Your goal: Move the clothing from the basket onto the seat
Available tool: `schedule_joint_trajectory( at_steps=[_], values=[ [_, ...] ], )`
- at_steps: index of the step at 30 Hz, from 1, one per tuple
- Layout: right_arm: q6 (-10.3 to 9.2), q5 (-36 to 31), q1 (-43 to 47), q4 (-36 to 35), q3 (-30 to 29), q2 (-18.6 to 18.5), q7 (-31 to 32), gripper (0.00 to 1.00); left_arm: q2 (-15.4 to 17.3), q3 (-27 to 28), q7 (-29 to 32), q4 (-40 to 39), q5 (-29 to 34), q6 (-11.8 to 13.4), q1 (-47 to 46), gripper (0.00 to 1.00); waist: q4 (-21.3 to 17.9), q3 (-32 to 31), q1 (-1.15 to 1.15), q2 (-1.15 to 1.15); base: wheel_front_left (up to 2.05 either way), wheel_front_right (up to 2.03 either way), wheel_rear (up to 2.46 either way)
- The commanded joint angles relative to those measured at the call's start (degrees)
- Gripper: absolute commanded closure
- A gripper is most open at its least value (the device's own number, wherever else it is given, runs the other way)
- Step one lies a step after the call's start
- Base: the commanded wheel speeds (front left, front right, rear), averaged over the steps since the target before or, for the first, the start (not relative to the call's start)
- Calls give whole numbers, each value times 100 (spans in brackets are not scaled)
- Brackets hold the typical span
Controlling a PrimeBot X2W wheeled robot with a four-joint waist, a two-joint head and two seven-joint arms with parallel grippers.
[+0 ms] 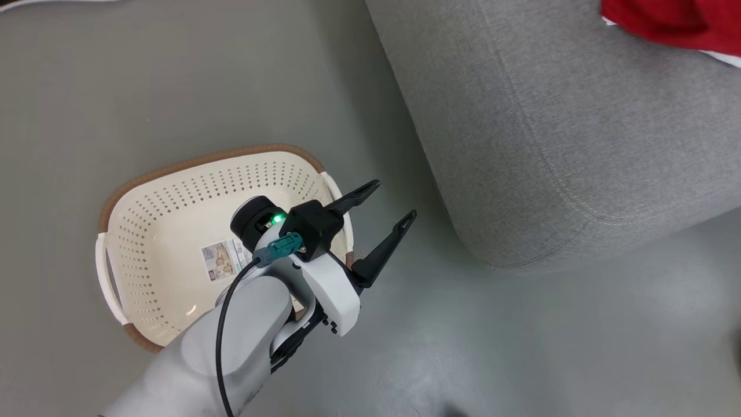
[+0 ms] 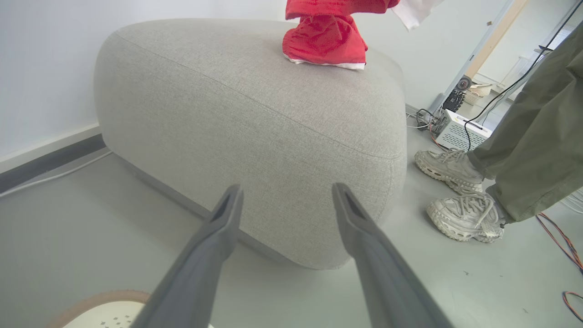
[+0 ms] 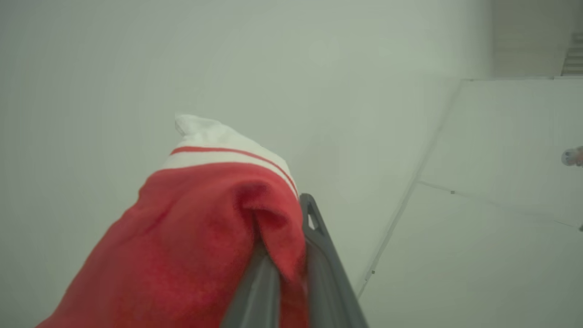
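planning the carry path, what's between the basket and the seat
In the head view, bare grey floor lies between the basket and the seat; the open left hand hangs above that strip.

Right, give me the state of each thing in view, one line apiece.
left gripper, open, empty.
right gripper, shut on clothing.
clothing, gripped; a red bunch rests on the seat.
seat, carrying that bunch on top.
basket, empty apart from its label.
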Motion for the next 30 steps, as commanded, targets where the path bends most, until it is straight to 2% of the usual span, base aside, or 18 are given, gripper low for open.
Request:
schedule_joint_trajectory(
  at_steps=[1, 5, 12, 17, 22, 27, 30],
  values=[
    [16, -208, -275, 45, -293, -284, 7, 100, 48, 126, -51, -154, 18, -23, -77, 0, 197, 230, 0, 0, 0, 0, 0],
    [16, -734, -859, 332, -786, -429, 101, 100, 180, -34, -51, -132, 74, -23, -25, 0, 347, 473, 0, 0, 0, 0, 0],
    [16, -1709, -1592, 447, -1909, -224, 280, 100, 389, -113, -51, -89, 81, -23, 86, 0, 560, 878, 0, 0, 0, 0, 0],
    [16, -2341, -1572, 365, -2677, 122, 620, 100, 467, -152, -51, -92, 82, -23, 144, 0, 737, 1162, 0, 0, 0, 0, 0],
    [16, -2563, -1497, 532, -3049, 527, 1094, 100, 575, -118, -51, -63, 83, -23, 206, 0, 824, 1415, 0, 0, 0, 0, 0],
    [16, -2758, -1433, 872, -3312, 553, 1255, 100, 568, -104, -51, -71, 108, -23, 168, 0, 928, 1572, 0, 0, 0, 0, 0],
    [16, -3004, -1268, 1164, -3673, 485, 1447, 100, 506, -125, -51, -95, 95, -23, 135, 0, 1026, 1630, 0, 0, 0, 0, 0]
  ],
)
